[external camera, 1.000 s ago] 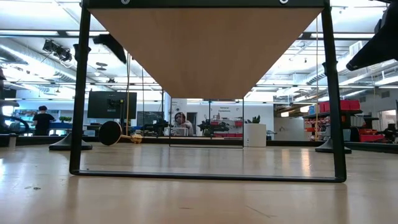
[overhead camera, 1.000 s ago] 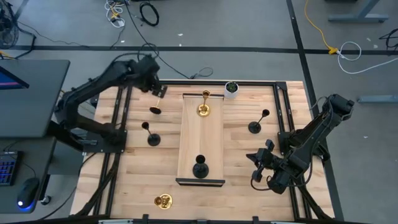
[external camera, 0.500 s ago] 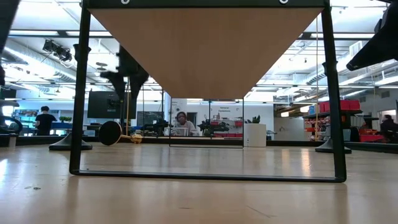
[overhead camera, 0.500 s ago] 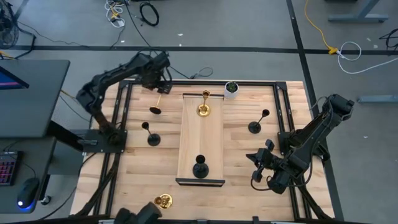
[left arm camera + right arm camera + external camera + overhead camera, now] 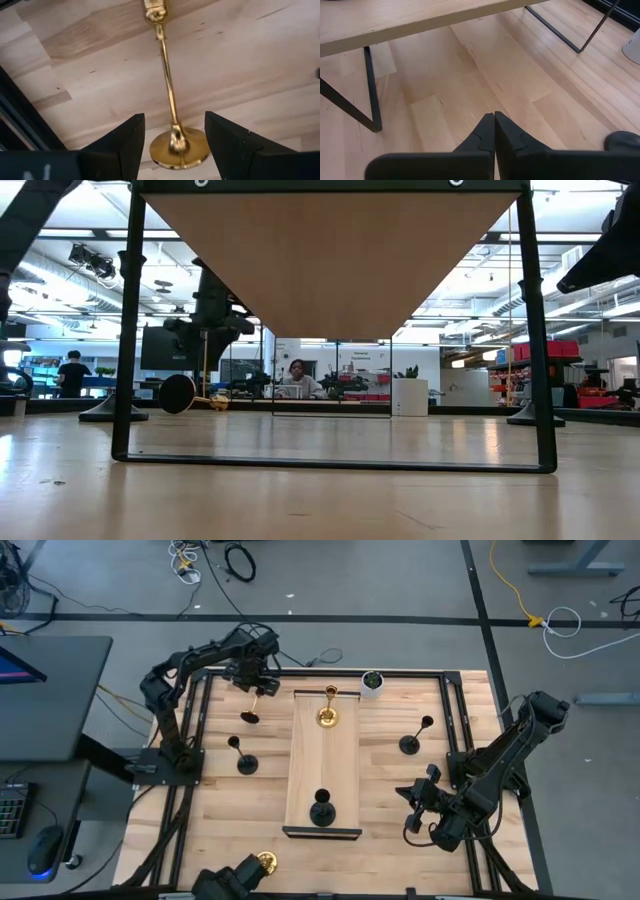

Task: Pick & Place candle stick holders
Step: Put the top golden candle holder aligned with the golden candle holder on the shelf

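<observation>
The big wooden table (image 5: pixel 390 800) holds a long raised wooden shelf (image 5: pixel 325 780) down its middle. The left gripper (image 5: pixel 256 678) hangs over the far left corner, its fingers about half open around a gold candle holder (image 5: pixel 172 115) lying on its side, gripping nothing yet. I think this is the reaching step; next it should close on the thin stem and lift. The right gripper (image 5: pixel 494 131) waits shut and empty at the near right. A black candle holder (image 5: pixel 249 717) stands just beside the gold one and could get bumped. A small white pot (image 5: pixel 372 683) stands well apart.
</observation>
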Available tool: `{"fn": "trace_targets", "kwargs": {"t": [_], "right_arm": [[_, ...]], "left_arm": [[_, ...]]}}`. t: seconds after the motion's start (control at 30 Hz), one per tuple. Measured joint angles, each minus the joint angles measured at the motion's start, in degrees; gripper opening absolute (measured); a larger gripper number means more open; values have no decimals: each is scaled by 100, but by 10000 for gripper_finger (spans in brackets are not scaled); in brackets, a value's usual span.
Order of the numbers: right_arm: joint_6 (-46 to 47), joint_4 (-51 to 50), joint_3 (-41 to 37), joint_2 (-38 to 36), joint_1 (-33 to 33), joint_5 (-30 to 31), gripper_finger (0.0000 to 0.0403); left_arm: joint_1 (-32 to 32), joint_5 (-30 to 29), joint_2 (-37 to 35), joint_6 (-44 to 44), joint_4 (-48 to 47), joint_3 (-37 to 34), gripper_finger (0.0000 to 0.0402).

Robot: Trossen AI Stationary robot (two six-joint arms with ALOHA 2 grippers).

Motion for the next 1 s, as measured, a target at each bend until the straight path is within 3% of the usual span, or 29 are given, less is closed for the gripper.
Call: {"fn": "trace_targets", "kwargs": {"t": [0.3,0.57,1.0], "right_arm": [[-4,44,0,0,0,0,0],[-50,83,0,0,0,1,0],[-48,127,0,0,0,2,0]], "left_arm": [[-48,-67,15,-2,201,-22,206],[-135,229,-93,109,1062,-562,206],[-109,82,-178,97,563,-577,206]]}}
